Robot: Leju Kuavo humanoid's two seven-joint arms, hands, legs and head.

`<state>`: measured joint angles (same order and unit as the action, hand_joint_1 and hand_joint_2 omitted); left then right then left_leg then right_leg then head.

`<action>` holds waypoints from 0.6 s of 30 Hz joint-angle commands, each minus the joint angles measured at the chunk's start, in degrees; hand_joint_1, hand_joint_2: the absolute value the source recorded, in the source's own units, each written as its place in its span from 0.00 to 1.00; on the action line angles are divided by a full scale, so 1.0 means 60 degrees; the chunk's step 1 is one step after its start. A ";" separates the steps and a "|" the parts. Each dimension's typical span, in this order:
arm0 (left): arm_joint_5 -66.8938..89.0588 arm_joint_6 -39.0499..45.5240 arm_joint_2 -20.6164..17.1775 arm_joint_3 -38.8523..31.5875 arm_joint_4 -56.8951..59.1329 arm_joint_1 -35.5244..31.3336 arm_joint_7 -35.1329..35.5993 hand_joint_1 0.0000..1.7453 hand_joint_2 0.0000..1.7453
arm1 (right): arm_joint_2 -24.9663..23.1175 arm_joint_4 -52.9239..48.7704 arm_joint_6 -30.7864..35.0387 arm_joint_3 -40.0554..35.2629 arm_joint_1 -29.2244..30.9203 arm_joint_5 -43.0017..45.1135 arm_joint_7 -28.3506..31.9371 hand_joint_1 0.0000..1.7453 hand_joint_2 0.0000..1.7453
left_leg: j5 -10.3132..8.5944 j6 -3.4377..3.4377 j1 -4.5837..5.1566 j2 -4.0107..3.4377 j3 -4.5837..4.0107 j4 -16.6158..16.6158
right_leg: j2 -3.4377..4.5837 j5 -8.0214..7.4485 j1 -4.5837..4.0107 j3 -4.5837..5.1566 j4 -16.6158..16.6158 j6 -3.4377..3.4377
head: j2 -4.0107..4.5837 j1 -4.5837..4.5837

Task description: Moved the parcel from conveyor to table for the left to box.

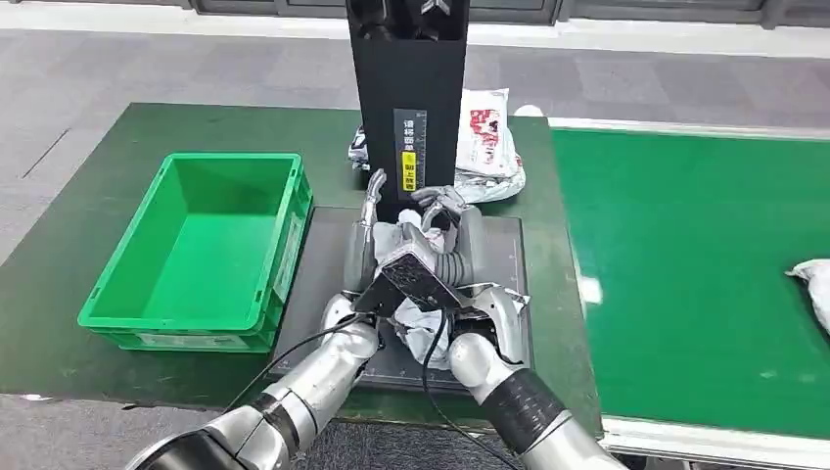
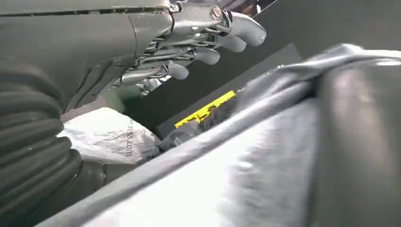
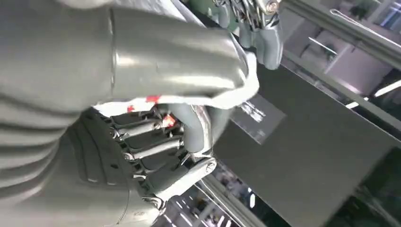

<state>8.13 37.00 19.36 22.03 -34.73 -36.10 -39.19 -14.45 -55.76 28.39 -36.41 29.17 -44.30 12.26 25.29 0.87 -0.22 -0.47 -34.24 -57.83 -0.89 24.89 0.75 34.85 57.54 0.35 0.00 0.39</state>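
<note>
Head view: the crumpled white-and-silver plastic parcel point(image 1: 423, 294) is off the green conveyor belt point(image 1: 685, 274) and over the dark grey mat point(image 1: 504, 245) on the green table point(image 1: 78, 255), between both hands, in front of the black upright stand point(image 1: 409, 88).
By my reading the move is done and boxing remains: the green plastic crate point(image 1: 201, 250) sits beside the mat with no parcel inside. The right wrist view shows the right hand point(image 3: 189, 94) pinching a white parcel edge; the left wrist view shows the left hand point(image 2: 198, 42) with fingers spread over the parcel, its grasp undecidable.
</note>
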 commanded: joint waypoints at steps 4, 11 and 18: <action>0.0099 0.0129 -0.0402 0.0411 0.0793 -0.0389 -0.0135 0.00 1.00 | 0.0819 0.1116 0.0034 0.0143 -0.0108 0.0582 -0.0370 0.00 0.00 | -0.0002 -0.0003 -0.0005 0.0020 0.0022 0.0013 | -0.0012 0.0001 -0.0004 -0.0028 -0.0021 -0.0001 | 0.0000 0.0000; 0.0123 -0.0247 -0.0699 0.0193 0.0857 -0.0294 -0.0135 0.00 1.00 | 0.1195 -0.0265 -0.0163 0.0732 -0.1183 0.1622 0.0482 0.00 0.00 | -0.0004 -0.0004 -0.0006 0.0027 0.0033 0.0023 | -0.0017 0.0001 -0.0004 -0.0041 -0.0034 -0.0002 | 0.0000 0.0007; 0.0324 -0.0618 -0.0626 0.0228 0.0943 -0.0343 -0.0135 0.00 1.00 | 0.1185 -0.1934 0.0772 0.1655 -0.1870 0.2794 0.1719 0.00 0.00 | 0.0001 -0.0002 0.0001 0.0028 0.0013 0.0008 | -0.0010 0.0004 0.0003 -0.0019 -0.0016 -0.0002 | 0.0000 0.0000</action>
<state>9.46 34.88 16.85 22.03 -32.37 -36.08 -39.21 -9.92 -58.80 29.84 -33.50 21.12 -31.38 18.97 25.31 0.86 -0.18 -0.45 -34.27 -57.85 -0.89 24.88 0.79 34.89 57.52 0.37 0.00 0.39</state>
